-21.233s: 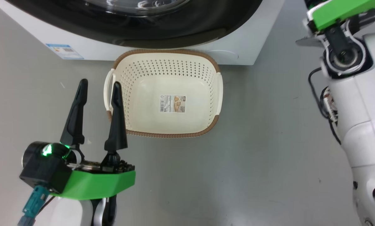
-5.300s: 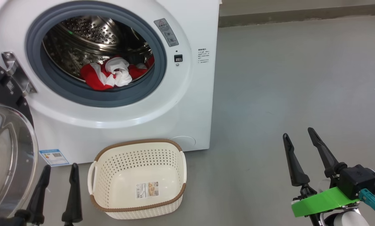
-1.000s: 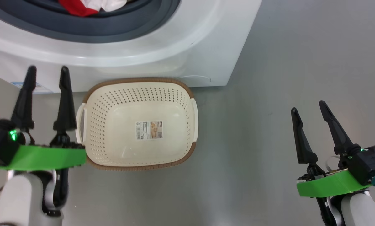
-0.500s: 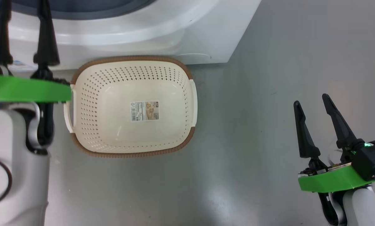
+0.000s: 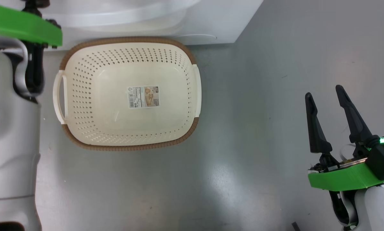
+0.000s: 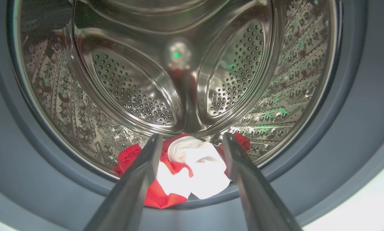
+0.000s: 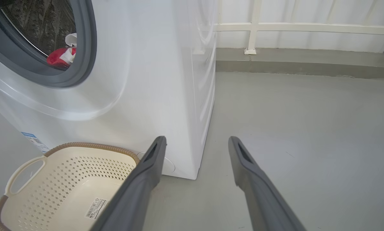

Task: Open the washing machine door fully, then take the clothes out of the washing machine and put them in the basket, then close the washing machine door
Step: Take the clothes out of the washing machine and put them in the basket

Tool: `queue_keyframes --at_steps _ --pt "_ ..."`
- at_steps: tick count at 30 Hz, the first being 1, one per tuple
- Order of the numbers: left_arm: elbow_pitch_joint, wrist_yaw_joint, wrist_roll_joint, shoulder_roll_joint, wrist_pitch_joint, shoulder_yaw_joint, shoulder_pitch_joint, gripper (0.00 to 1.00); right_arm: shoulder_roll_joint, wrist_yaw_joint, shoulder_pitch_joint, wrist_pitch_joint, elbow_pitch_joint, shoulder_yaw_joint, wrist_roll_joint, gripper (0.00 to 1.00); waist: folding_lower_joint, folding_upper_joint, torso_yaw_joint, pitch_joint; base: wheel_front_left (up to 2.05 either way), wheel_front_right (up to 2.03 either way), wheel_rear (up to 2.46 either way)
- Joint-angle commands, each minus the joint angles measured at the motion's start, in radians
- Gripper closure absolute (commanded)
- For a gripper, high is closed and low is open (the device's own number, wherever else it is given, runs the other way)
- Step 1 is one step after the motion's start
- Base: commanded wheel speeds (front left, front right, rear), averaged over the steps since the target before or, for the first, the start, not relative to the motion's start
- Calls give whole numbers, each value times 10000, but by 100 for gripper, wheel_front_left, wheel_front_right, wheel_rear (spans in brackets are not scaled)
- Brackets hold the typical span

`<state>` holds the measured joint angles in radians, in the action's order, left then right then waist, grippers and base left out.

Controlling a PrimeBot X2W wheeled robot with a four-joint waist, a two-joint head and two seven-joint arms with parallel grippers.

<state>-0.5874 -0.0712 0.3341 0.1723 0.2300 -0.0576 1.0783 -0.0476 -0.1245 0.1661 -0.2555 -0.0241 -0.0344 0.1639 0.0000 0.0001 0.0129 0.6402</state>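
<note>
We look into the drum (image 6: pixel 131 89) along our left claw (image 6: pixel 192 136). Its two fingers stand wide apart and hold nothing. The clothes (image 6: pixel 192 173) lie in a small heap at the bottom of the drum, near the front, just behind the grey rubber ring (image 6: pixel 349 96). The heap sits between the two fingers in this view, a bit past their tips as far as we can tell.

We think the clothes are soft, thin and light. They will not keep their shape. When we lift them they will hang down and trail, and a loose end could catch on the rubber ring on the way out. The cloth may also slip if we pinch only a thin edge.

So we think the best spot to grab is the puffy white lump on top of the heap. It is bunched up there, so the claw can bite a thick fold. The flat red part at the front looks harder to pinch. The steel under it is hard, so we should go down gently.

Our right claw (image 5: pixel 323 90) is also wide open and empty, off to the side over the floor (image 5: pixel 243 160). The basket (image 5: pixel 127 148) waits on the floor, close up to the washer (image 7: pixel 166 80), with just a paper label inside.
</note>
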Motion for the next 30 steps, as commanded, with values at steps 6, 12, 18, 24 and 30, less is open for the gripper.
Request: queue_keyframes --at_steps 6,12,18,24,30 --pt "-1028 -51 -187 514 84 4 1133 0 -26 -62 74 -63 -337 159 -238 0 0 -1 -107 349 0 0 0" --pt "-2402 46 -240 747 89 0 2054 0 -26 -62 62 -63 -374 197 -266 0 0 -1 -261 490 0 0 0" --pt "-3654 99 -292 839 -49 -131 2870 0 -26 -62 22 -63 -403 143 -383 0 0 -1 -373 596 0 0 0" --pt "-4838 274 -595 959 -419 -495 3598 0 -26 -62 -138 -63 -436 232 -430 0 0 -1 -553 592 0 0 0" --pt "-5864 549 -947 1184 -967 -886 4192 0 -26 -62 -358 -63 -422 412 -454 0 0 -1 -830 489 0 0 0"
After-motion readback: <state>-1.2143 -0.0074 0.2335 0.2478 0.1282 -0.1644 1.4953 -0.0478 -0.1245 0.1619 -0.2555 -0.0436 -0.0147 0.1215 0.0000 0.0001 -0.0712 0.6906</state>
